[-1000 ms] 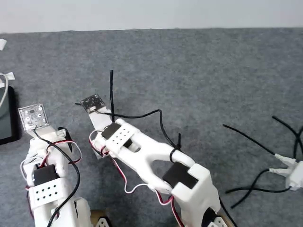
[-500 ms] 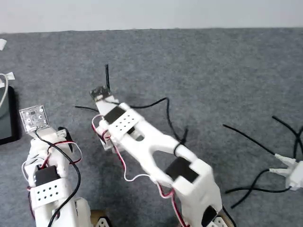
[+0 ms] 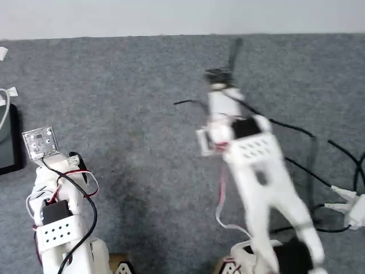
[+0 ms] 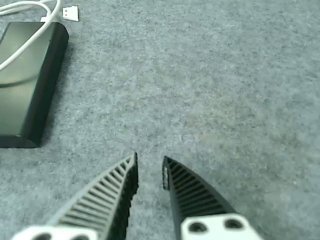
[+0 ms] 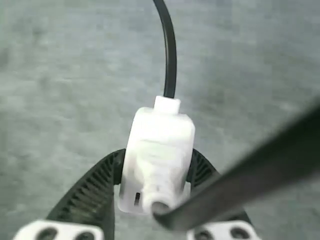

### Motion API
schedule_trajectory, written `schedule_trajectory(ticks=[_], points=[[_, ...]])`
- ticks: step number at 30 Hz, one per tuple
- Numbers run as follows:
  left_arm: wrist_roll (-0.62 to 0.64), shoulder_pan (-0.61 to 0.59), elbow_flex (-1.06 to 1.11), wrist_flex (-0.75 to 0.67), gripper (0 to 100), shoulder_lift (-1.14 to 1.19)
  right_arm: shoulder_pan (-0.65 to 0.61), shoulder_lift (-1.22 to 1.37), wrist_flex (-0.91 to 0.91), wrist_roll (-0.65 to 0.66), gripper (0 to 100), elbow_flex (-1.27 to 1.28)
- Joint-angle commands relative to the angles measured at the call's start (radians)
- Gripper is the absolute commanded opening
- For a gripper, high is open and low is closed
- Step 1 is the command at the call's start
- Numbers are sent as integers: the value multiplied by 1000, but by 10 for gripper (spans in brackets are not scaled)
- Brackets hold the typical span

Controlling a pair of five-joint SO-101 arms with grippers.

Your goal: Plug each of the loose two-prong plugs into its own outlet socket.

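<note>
Sitting clamped in R gripper (image 5: 158, 162): white plug (image 5: 159, 135).

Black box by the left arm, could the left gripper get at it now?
Probably yes. The left gripper is empty, jaws slightly apart, and bare carpet lies between it and the black box. A white cable crosses the box's top.

White arms (image 3: 256, 165) with black ribbed fingers (image 4: 112, 192) and red-and-black cables (image 3: 94, 214).

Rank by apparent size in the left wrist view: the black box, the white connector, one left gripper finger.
Black box and finger: similar, and the finger sits nearest the camera, so unranked.
White connector: clearly smallest.
</note>
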Motion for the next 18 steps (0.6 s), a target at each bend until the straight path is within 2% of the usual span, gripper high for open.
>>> schedule_trajectory(ticks=[1,7,11,14,18], points=[[-11,17,-13,-25,12,-11,191,-259,8,94,8,129],[-12,48,7,-25,12,-17,585,-513,-1,275,8,318],[-12,58,7,-25,12,-17,811,-492,-62,368,8,330],[-12,58,8,-25,12,-17,895,-394,-156,382,8,322],[-12,57,8,-9,12,-17,920,-252,-282,379,8,316]])
